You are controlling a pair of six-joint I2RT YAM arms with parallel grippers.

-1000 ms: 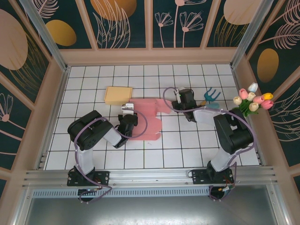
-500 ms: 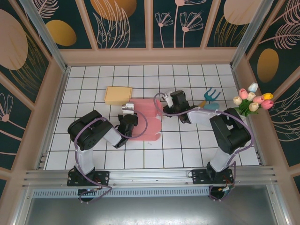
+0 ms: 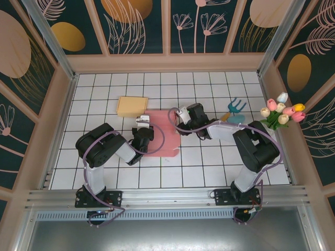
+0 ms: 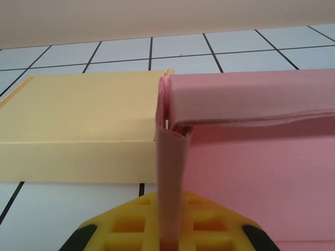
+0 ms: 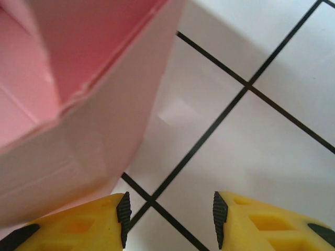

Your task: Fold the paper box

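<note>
The pink paper box lies partly folded on the tiled table between the two arms. My left gripper is at its left edge and shut on a thin upright pink flap, which stands pinched between the yellow fingers. A folded pink wall runs off to the right above that flap. My right gripper is at the box's far right corner, open, with bare tile between its fingertips. The raised pink side panel leans over its left finger.
A flat yellow box lies just behind the pink one, close to the left gripper, and shows as a yellow slab. A teal toy fork and a tulip bunch are at the right. Wooden walls enclose the table.
My right gripper has swept left across the table, and the pink sheet's spread right part has folded inward and up. My left gripper has kept its hold in place.
</note>
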